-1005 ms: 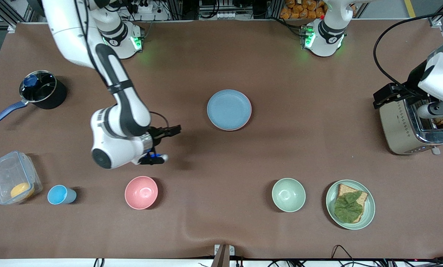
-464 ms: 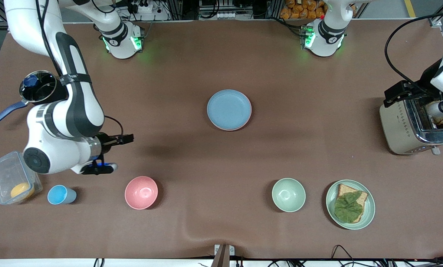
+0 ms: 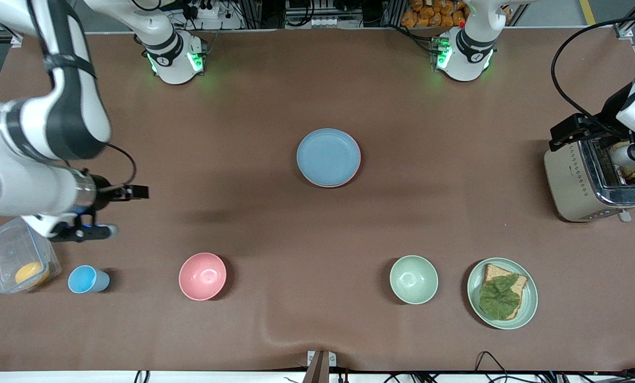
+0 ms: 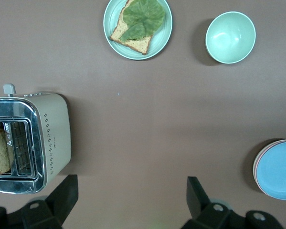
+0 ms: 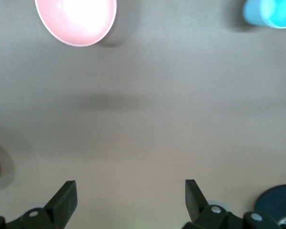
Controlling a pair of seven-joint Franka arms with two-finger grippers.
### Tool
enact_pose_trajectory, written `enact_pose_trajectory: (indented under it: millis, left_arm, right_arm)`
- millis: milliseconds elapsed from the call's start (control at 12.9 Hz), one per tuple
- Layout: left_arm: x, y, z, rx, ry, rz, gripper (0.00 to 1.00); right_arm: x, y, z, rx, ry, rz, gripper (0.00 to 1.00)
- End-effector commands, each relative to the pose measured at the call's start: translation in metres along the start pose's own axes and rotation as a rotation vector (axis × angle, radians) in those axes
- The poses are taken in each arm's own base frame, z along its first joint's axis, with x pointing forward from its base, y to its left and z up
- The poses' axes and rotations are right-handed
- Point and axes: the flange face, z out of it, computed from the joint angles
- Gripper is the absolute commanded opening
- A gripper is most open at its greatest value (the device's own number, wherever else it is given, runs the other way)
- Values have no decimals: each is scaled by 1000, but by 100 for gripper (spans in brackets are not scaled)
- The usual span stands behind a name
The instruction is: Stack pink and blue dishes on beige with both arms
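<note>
The light blue plate [image 3: 328, 157] lies on top of a stack in the middle of the table. A pink rim shows under the blue plate [image 4: 278, 170] in the left wrist view. I cannot make out the beige plate below them. My right gripper [image 3: 91, 213] hangs open and empty, high over the table at the right arm's end; its fingers [image 5: 61, 196] frame bare cloth. My left gripper [image 3: 628, 159] is open and empty, up in the air by the toaster [image 3: 594, 181], well away from the stack.
A pink bowl [image 3: 202, 276], blue cup [image 3: 86, 279] and plastic box [image 3: 17, 254] stand near the front camera at the right arm's end, a dark pot [image 3: 59, 127] farther back. A green bowl [image 3: 414, 279] and a green plate with toast [image 3: 502, 293] stand toward the left arm's end.
The right arm has swung away from the middle toward its own end of the table, gripper open throughout. The left arm drew back slightly toward the table's edge. The plates have not moved.
</note>
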Motion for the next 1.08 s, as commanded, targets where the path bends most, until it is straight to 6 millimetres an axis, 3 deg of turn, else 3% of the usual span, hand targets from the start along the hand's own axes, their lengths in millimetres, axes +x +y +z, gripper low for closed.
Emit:
enact_pose_trajectory:
  millis: [0, 232, 387, 696, 1005]
  left_arm:
    - [-7, 0, -8, -10, -2, -18, 100]
    - [-10, -2, -11, -10, 4, -21, 100]
    - [-11, -2, -12, -1, 7, -22, 100]
    - [-13, -9, -20, 0, 22, -28, 100]
    - [-14, -12, -21, -1, 22, -34, 100]
  right_arm:
    - [-53, 32, -34, 9, 68, 42, 100]
    - [-90, 59, -79, 3, 156, 90, 100]
    - [-103, 70, -100, -25, 199, 107, 100]
    - [-105, 80, -132, -47, 304, 127, 100]
    - [-103, 77, -140, -46, 345, 123, 100]
